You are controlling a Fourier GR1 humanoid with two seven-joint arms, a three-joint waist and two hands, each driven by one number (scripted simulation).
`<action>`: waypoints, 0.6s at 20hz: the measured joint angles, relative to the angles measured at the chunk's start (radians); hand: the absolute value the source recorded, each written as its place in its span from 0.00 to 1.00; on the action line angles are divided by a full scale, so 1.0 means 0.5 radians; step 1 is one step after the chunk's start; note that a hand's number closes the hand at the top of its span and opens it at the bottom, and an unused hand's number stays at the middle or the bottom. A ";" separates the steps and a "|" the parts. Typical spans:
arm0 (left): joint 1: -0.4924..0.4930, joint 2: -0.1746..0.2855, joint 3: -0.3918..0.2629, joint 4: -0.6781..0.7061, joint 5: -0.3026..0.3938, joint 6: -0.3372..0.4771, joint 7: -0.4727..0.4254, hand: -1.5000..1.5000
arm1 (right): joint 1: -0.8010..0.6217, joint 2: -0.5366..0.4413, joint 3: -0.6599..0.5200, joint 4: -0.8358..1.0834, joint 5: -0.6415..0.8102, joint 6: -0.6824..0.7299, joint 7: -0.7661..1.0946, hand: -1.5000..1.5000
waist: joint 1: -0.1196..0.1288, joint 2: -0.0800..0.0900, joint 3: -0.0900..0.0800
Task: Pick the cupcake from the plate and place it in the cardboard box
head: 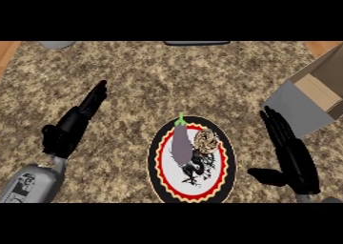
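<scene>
Speckled granite bench [132, 76] fills my feed, with a rooster-patterned plate [154, 162] near its middle. The cupcake [206, 141] sits on the plate's upper right part, right beside an eggplant [181, 145] lying to its left. My right hand [294, 155] hovers just right of the plate, fingers straight, released and holding nothing. My left hand [72, 126] rests well left of the plate, likewise open. The cardboard box [322, 90] lies up and right of the plate. I'd bring the right hand in over the plate's right rim, close on the cupcake's sides, and stay clear of the eggplant.
</scene>
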 measured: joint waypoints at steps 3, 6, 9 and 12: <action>0.021 -0.032 -0.035 -0.003 -0.025 0.014 0.003 0.50 | 0.061 -0.035 0.118 -0.179 0.366 0.001 0.291 0.00 | -0.004 -0.004 0.001; 0.030 -0.057 -0.056 -0.015 -0.045 0.029 0.013 0.50 | 0.143 -0.072 0.220 -0.452 0.614 0.187 0.617 0.00 | -0.007 -0.006 0.002; 0.023 -0.081 -0.069 -0.021 -0.058 0.037 0.020 0.50 | 0.196 -0.045 0.353 -0.727 0.772 0.479 0.941 0.00 | 0.006 -0.001 0.003; -0.013 -0.099 -0.080 -0.041 -0.072 0.040 0.061 0.50 | 0.185 0.047 0.479 -0.975 0.847 0.821 1.269 0.00 | 0.033 0.007 0.006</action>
